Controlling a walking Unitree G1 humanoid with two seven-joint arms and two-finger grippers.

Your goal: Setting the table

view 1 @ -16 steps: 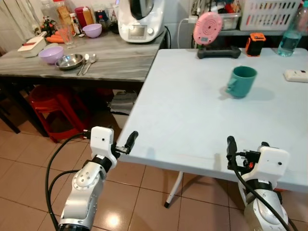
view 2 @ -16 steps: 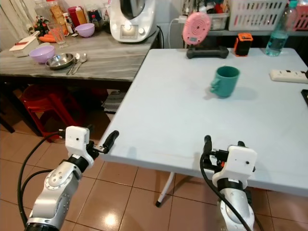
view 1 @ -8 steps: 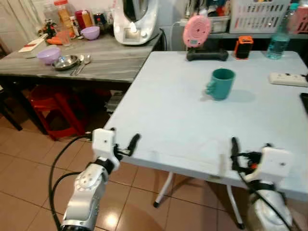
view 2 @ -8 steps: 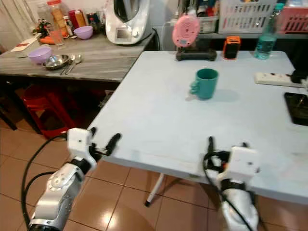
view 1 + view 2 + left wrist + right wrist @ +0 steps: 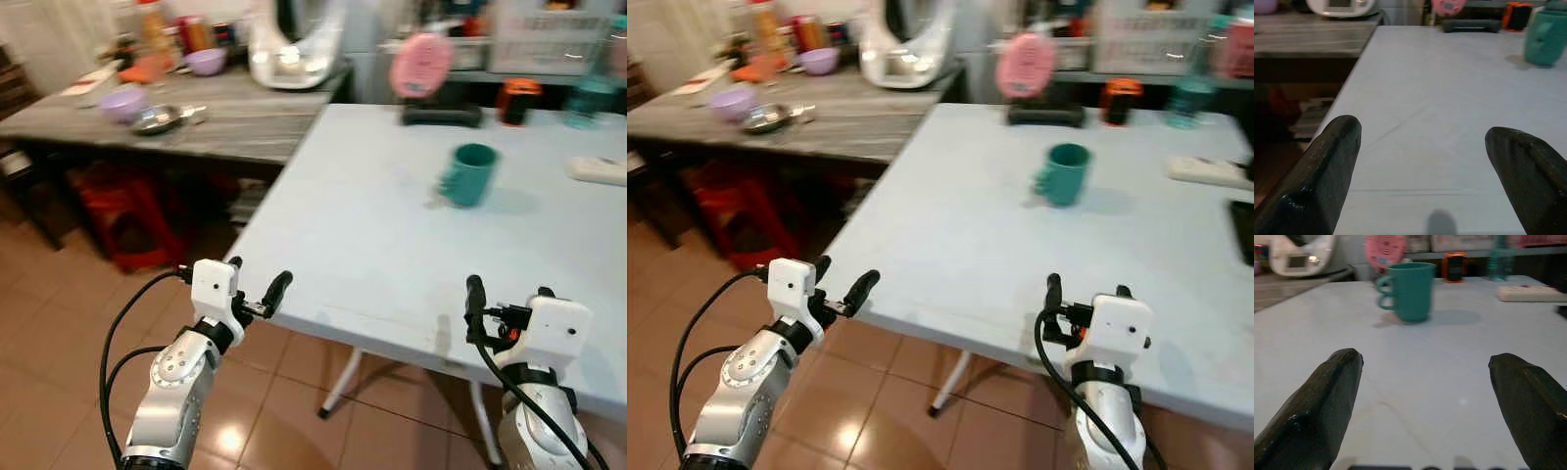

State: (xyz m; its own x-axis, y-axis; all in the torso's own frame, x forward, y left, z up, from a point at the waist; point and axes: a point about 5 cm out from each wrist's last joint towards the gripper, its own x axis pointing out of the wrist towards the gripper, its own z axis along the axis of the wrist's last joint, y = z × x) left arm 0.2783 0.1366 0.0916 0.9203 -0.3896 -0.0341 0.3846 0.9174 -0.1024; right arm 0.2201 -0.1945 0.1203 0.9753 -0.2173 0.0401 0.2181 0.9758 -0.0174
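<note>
On smooth pale table [image 5: 372,225], glossy teal cylindrical mug [image 5: 470,174], both grippers' jaws wide, empty.

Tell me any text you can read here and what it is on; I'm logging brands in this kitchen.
None can be read.
White kitchen appliance: lit display, too blurred.
Pink round gadget: small panel, too blurred.
Teal mug: plain, no print.
Bottles and jars on the grey counter: labels blurred.

Upright teal mug [image 5: 469,174] on white table [image 5: 372,235]

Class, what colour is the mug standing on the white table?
The mug is teal green, clearest in the right wrist view.
</note>
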